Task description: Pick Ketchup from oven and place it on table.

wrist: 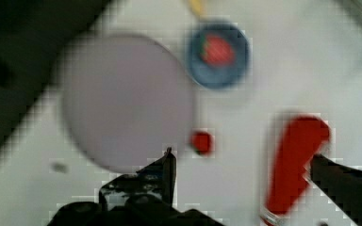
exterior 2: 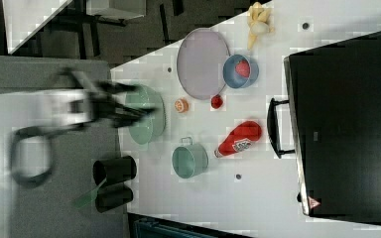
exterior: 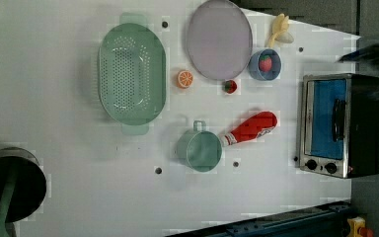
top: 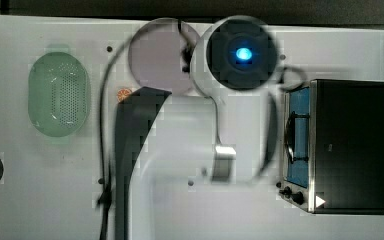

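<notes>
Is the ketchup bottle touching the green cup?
No. In the left view the ketchup cap seems to meet the green cup rim with no visible gap; the right view shows a small gap between them.

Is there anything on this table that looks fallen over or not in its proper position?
Yes. The slim red ketchup squeeze bottle with a white cap lies on its side on the white tabletop, cap toward the round green cup, rather than standing upright. Nothing looks spilled.

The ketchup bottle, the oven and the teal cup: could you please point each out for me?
ketchup bottle [exterior: 252, 127], left view, on its red body.
oven [exterior: 328, 118], left view, on the blue glass door.
teal cup [exterior: 200, 150], left view, on its inside.
</notes>
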Controlling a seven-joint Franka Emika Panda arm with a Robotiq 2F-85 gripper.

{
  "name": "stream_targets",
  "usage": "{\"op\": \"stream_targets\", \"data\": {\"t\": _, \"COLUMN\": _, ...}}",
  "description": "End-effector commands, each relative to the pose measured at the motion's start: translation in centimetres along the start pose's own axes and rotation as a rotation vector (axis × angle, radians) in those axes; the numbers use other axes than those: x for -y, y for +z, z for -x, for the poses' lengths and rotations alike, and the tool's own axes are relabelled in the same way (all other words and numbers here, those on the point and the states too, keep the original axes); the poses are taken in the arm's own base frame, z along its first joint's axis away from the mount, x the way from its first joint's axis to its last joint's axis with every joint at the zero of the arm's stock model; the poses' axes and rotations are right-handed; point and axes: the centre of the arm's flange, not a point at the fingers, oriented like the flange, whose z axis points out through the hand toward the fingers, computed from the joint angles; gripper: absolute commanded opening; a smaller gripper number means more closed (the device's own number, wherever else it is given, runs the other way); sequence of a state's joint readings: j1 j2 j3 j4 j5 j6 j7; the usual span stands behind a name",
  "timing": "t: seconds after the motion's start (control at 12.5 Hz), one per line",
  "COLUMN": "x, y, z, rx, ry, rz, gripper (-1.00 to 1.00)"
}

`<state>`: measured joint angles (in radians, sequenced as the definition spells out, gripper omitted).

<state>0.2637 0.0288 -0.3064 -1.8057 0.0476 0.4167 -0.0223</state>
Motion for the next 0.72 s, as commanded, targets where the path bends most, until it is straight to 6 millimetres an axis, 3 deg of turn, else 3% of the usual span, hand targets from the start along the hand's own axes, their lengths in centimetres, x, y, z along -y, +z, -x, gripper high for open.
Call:
{"op": "stream_targets", "data": {"t": 0.08, "x": -1.1, "y": -8.2, "z": -0.7, "rx": -0.053, "ry": 0.025, "rz": 0.030, "gripper": 1.00}}
{"op": "stream_targets", "data": {"t": 0.4, "x": -3.0, "y": -11.5, "z": 0.5, "rx": 0.057, "ry": 0.040, "rz": 0.158, "gripper": 1.00}}
{"op": "stream_targets", "data": {"t": 0.72, "x": -2.5, "y": -12.9, "z": 0.5, "rx": 0.028, "ry": 0.033, "rz": 0.129, "gripper": 1.00}}
